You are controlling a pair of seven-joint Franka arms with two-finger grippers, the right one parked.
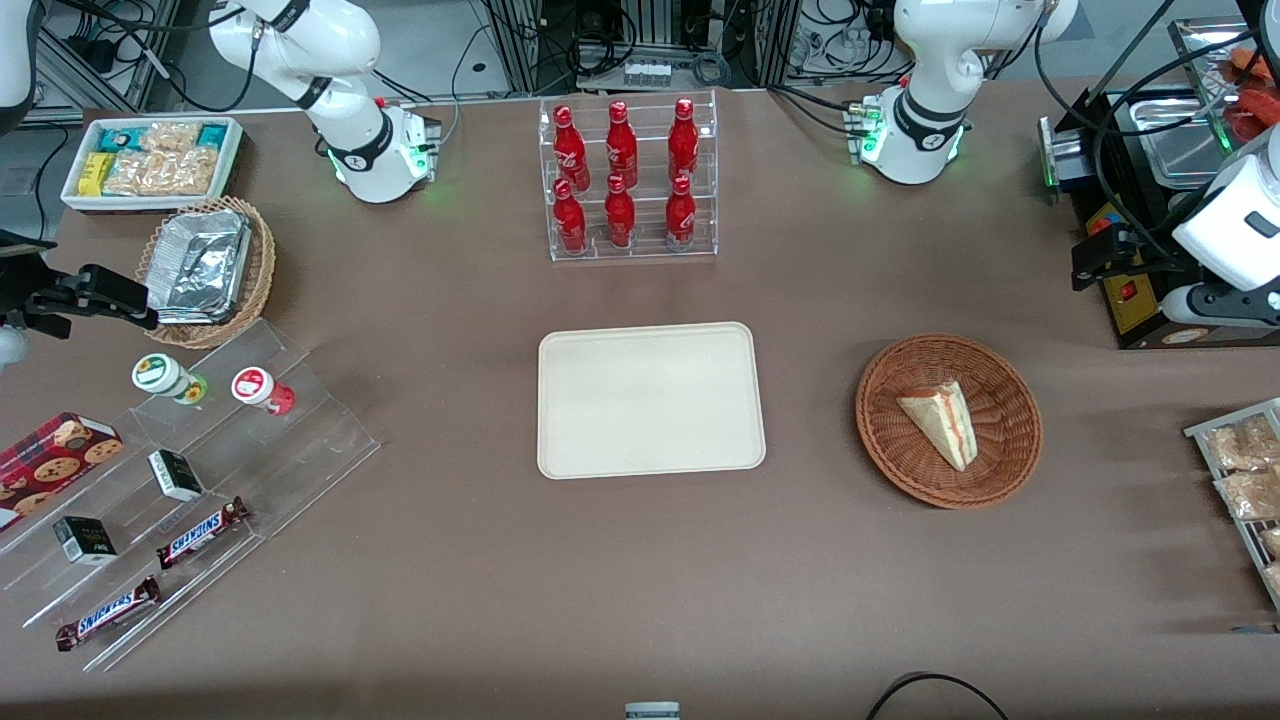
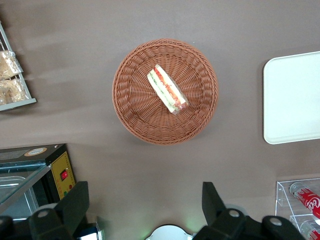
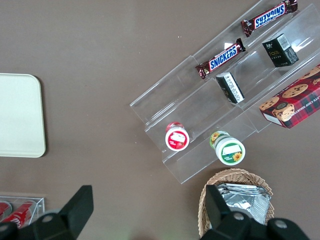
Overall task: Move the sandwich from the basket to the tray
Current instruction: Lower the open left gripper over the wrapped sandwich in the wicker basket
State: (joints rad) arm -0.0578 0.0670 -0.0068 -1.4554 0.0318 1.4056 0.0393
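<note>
The sandwich (image 1: 940, 422) (image 2: 166, 89), a pale bread wedge with pink and green filling, lies in the round reddish-brown wicker basket (image 1: 1003, 445) (image 2: 131, 102). Beside the basket, toward the parked arm's end, the cream tray (image 1: 650, 400) (image 2: 295, 97) (image 3: 17, 115) sits bare in the middle of the table. My left gripper (image 1: 1098, 260) (image 2: 144, 201) hangs high over the table, farther from the front camera than the basket and toward the working arm's end. It is open, with only brown tabletop between its black fingers (image 2: 75, 204).
A clear rack of red bottles (image 1: 630, 180) stands farther back than the tray. A black appliance (image 1: 1140, 310) and a wire rack of snack packets (image 1: 1240, 480) flank the basket. A stepped acrylic stand (image 1: 200, 480), a foil container in a tan basket (image 1: 205, 265) and a white bin (image 1: 150, 160) occupy the parked arm's end.
</note>
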